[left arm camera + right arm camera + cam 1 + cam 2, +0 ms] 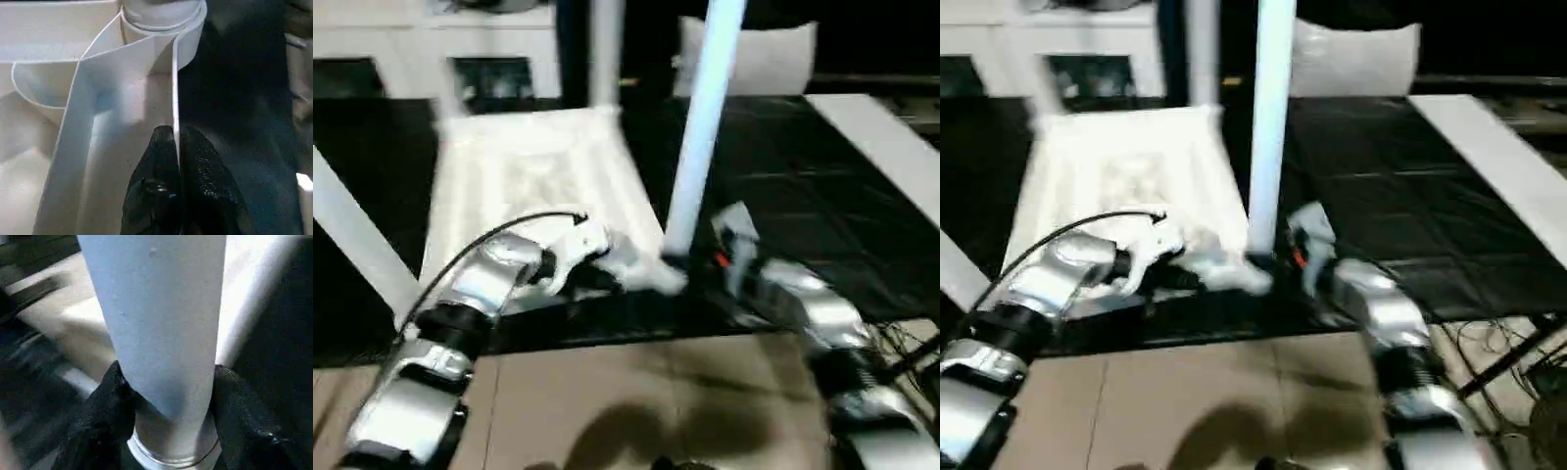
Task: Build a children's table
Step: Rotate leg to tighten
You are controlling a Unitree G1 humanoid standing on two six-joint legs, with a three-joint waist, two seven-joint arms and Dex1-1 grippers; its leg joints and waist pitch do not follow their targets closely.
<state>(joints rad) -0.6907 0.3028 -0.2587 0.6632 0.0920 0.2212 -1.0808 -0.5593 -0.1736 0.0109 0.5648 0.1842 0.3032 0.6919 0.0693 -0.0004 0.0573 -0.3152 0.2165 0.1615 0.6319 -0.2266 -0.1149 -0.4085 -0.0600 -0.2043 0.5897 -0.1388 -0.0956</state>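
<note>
At near corner of upturned tabletop (533, 171) on black mat (803, 196), my right gripper (166, 421) clasps upright leg (703, 127) w/ jaws half wide, seating it in socket (161, 14); left gripper (175, 161) pinches rim wall (174, 88) shut, prob. to steady top.

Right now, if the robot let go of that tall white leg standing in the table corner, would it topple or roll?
The leg stands upright in a corner socket, so it probably stays. Loose, its round tapered shape would likely roll. It looks stiff.
</note>
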